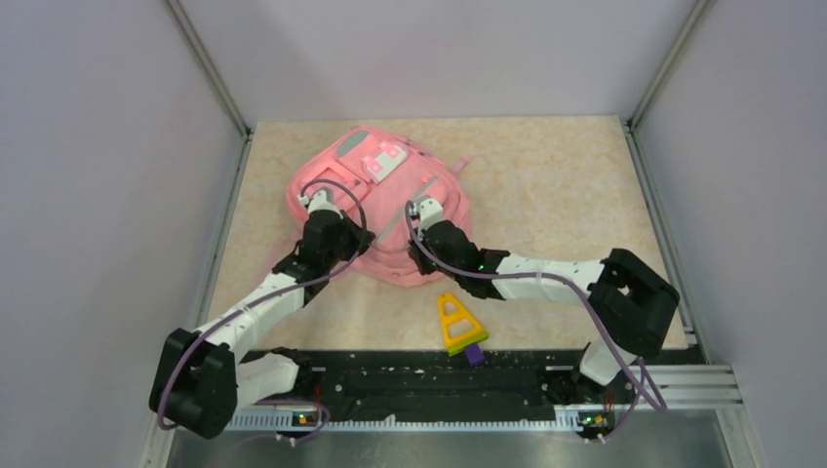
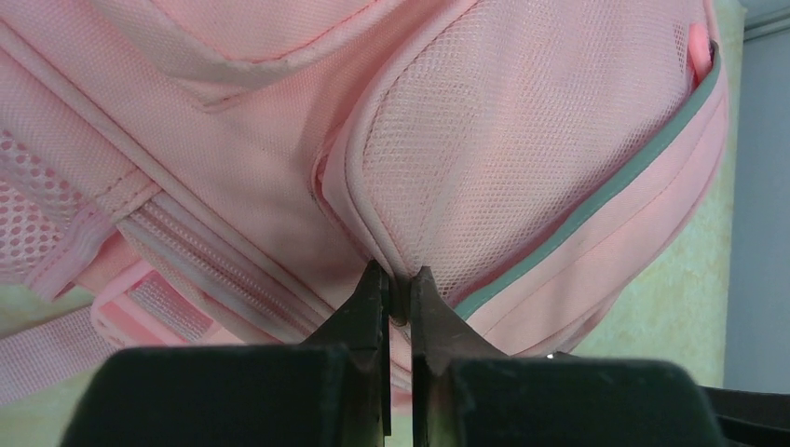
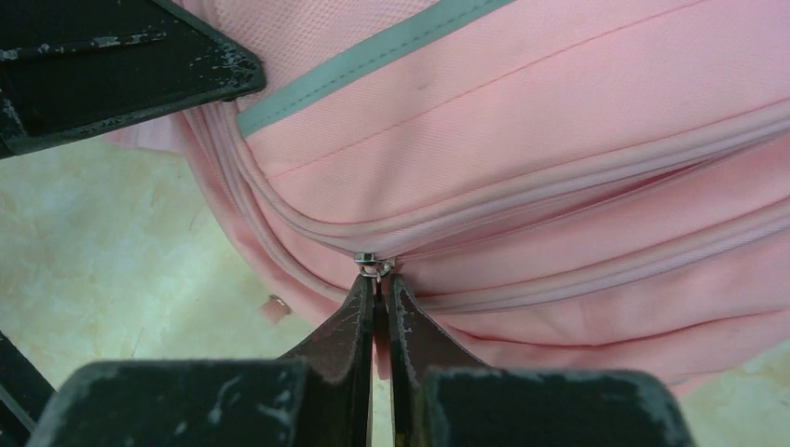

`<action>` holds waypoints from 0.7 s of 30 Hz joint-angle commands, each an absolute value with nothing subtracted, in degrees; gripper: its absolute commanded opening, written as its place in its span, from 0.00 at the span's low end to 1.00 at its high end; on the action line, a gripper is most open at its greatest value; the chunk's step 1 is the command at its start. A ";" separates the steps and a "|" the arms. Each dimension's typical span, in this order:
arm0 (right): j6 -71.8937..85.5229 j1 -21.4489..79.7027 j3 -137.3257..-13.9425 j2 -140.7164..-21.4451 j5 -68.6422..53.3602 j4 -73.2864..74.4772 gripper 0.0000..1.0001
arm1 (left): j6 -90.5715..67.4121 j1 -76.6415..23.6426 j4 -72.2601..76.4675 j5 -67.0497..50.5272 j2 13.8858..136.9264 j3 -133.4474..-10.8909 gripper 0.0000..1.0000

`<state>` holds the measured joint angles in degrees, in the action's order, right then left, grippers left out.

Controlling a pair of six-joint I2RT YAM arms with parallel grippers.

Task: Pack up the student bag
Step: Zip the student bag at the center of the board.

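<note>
Pink fabric student bag (image 1: 375, 205) lies flat on the beige counter (image 1: 556, 195), with its white-pink patches at the far end. All positions below are relative to the bag.

- Left claw (image 2: 398, 279): closed. Its tips pinch the bag's piped seam at the lower corner of a mesh pocket (image 2: 522, 140). It grips fabric only. A grey trim line (image 2: 596, 205) runs diagonally just right of the pinch. In the top view the claw sits on the bag's left half, well inside the outline.
- Right claw (image 3: 377, 284): closed. A small metal zipper pull (image 3: 375, 267) sits right at the tips, where two pink zipper tracks meet, and reads as clamped. A thin pink strip shows in the slot between the fingers; can't tell what it is. In the top view the claw sits on the bag's right half, close to the near edge.
- The two claws are apart on the bag, with bag fabric between them.
- A yellow triangle (image 1: 456, 322) with cut-outs lies on the counter just off the bag's near edge, not touching it. A purple piece (image 1: 474, 355) pokes out from under the triangle's end that is farthest from the bag.
</note>
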<state>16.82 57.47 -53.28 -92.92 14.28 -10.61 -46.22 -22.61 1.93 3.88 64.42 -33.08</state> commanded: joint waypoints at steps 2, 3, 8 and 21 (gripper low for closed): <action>12.25 51.22 -51.42 -87.23 15.01 -5.15 0.00 | -36.39 -17.56 3.21 11.83 67.33 -37.13 0.00; 11.55 49.49 -51.16 -86.94 13.62 -5.33 0.00 | -35.44 -16.97 3.50 11.97 67.84 -37.62 0.00; 7.01 41.94 -52.57 -87.96 8.85 -6.28 0.00 | -29.62 -15.28 5.51 12.05 71.61 -40.87 0.00; -4.36 26.32 -61.07 -95.04 3.17 -5.40 0.00 | -16.22 -12.66 5.91 16.60 78.66 -49.58 0.00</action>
